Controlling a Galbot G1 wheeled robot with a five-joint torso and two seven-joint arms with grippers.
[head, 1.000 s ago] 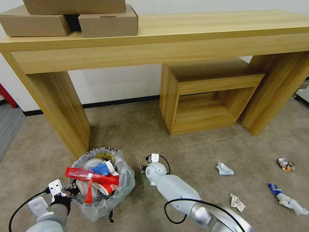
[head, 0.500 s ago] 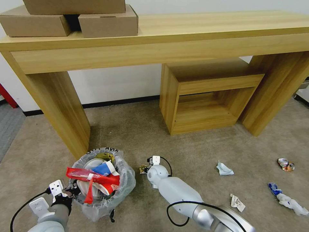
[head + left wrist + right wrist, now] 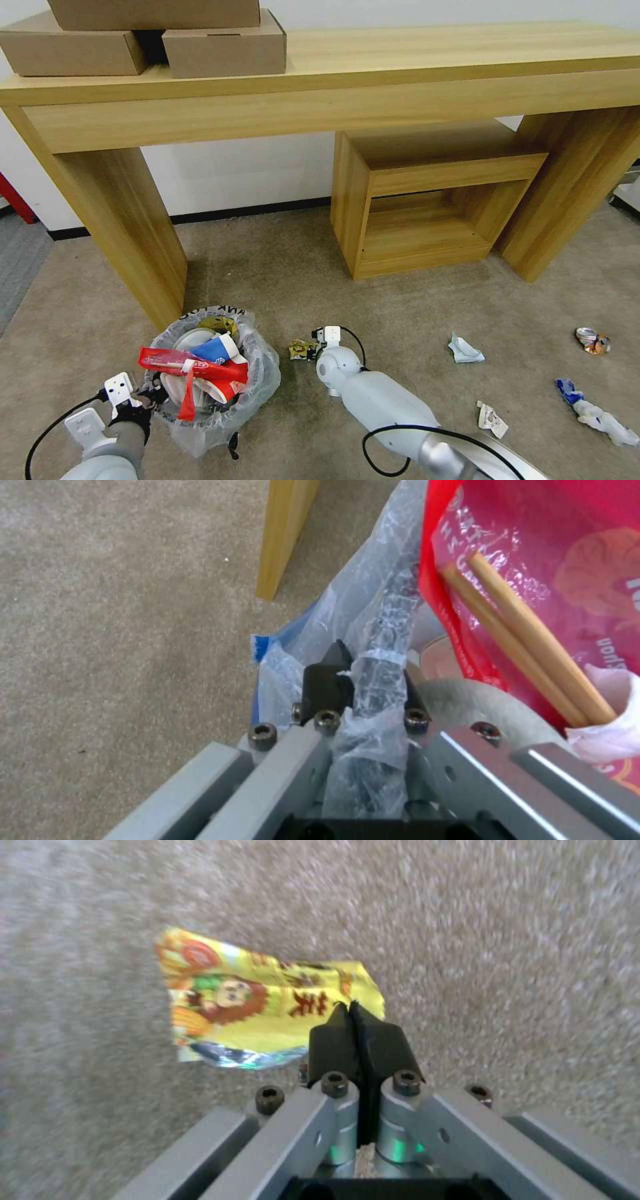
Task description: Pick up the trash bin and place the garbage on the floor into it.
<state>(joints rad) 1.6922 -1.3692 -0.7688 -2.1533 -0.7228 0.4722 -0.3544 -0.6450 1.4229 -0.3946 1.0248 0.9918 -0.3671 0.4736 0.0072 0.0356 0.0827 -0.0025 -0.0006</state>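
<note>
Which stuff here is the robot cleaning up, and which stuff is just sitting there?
Part of the job:
- trash bin, left gripper pinching its rim
- yellow wrapper, on the floor by the right gripper
- crumpled papers, crushed can, blue-white cup

Just sitting there:
- wooden table
- cardboard boxes
- small shelf

At lower centre, the left gripper (image 3: 363, 672) has its black jaws clamped on the small dark trash bin's (image 3: 393, 610) clear-plastic-lined rim; a red wrapper (image 3: 533, 570) with two wooden sticks (image 3: 527, 635) fills the upper right.
</note>
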